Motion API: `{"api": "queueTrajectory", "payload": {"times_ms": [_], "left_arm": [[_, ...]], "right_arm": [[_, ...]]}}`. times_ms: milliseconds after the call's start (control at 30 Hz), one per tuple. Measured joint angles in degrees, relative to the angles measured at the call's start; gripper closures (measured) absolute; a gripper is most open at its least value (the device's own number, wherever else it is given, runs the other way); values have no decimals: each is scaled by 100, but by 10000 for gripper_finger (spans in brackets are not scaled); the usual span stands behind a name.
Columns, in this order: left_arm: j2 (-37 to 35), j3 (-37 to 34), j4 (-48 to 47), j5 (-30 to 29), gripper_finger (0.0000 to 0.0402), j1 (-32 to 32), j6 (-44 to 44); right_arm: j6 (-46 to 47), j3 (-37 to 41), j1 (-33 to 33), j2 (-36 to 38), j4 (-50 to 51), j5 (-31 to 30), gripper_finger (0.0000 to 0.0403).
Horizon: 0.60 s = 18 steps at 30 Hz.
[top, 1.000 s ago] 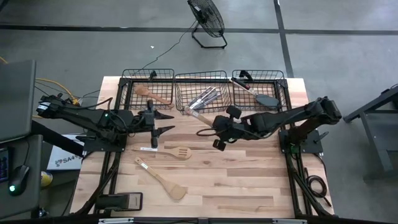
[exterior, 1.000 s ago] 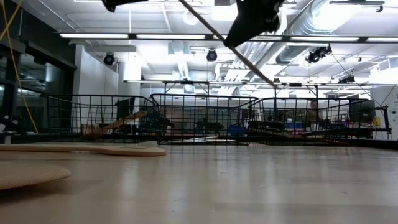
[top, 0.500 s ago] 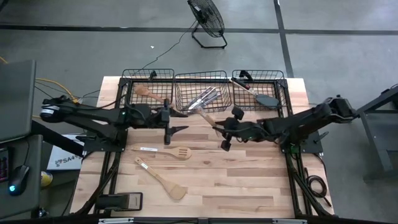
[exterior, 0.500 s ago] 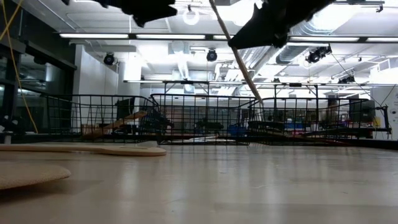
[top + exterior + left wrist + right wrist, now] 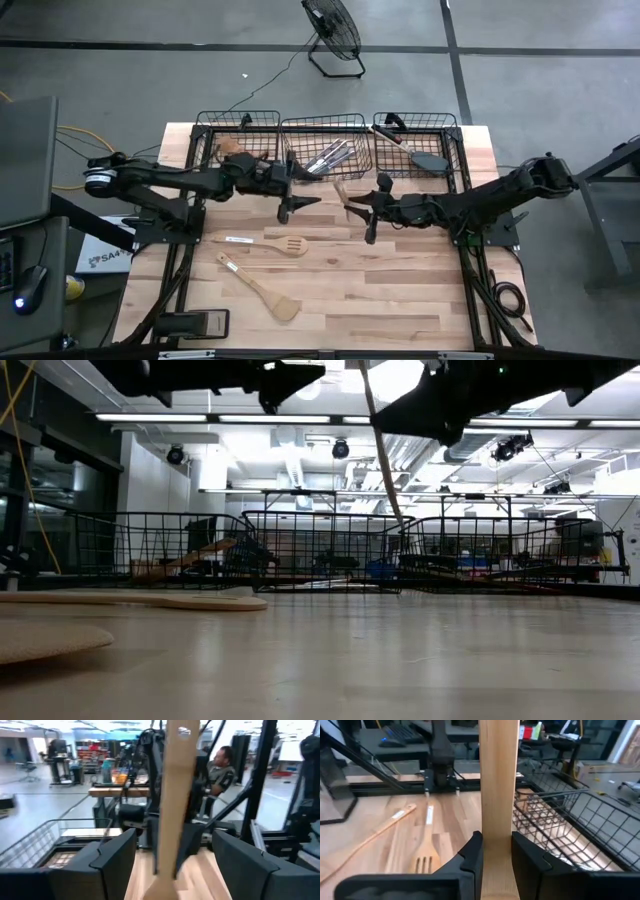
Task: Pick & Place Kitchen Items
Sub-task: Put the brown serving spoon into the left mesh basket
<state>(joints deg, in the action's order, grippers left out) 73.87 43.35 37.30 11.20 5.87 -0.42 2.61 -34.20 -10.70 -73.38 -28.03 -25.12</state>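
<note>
My right gripper (image 5: 362, 207) is over the middle of the table, shut on a light wooden utensil (image 5: 343, 191) that is lifted and slants toward the middle basket. My left gripper (image 5: 305, 185) is open just left of it. In the left wrist view the utensil (image 5: 177, 795) stands ahead, between the two open fingers, untouched. A slotted wooden spatula (image 5: 272, 243) and a wooden spatula (image 5: 262, 290) lie flat on the table near the front left. My right gripper pinches the utensil's flat wooden handle (image 5: 497, 827) between its two fingers (image 5: 472, 855), one on each narrow edge. The fingers come roughly level from the table's right. The utensil is lifted clear of the table and stands steeply tilted (image 5: 382, 455).
Three black wire baskets stand along the far edge: the left (image 5: 235, 125) holds a wooden spoon, the middle (image 5: 322, 122) silver knives, the right (image 5: 415, 122) a black turner. A person (image 5: 220, 762) sits beyond the table. A fan (image 5: 332, 30) stands on the floor behind.
My left gripper has gone toward the table's right, closing on the held utensil, and stays open. My right gripper has shifted a little toward the right and turned; the utensil has tipped from a shallow slant to nearly upright.
</note>
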Motion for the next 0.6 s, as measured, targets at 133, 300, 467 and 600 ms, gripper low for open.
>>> {"api": "queueTrajectory", "payload": {"times_ms": [133,300,467,600], "left_arm": [[219,-2,464,70,144,11,-31],[443,-2,897,75,144,13,-154],[482,-2,964,94,144,13,-189],[482,-2,964,94,144,13,-287]], "right_arm": [[-85,-4,43,-2,-133,138,334],[-83,-2,223,-264,-543,429,334],[-37,-4,379,-760,-1258,627,334],[-10,-82,459,-1139,-1740,884,334]]}}
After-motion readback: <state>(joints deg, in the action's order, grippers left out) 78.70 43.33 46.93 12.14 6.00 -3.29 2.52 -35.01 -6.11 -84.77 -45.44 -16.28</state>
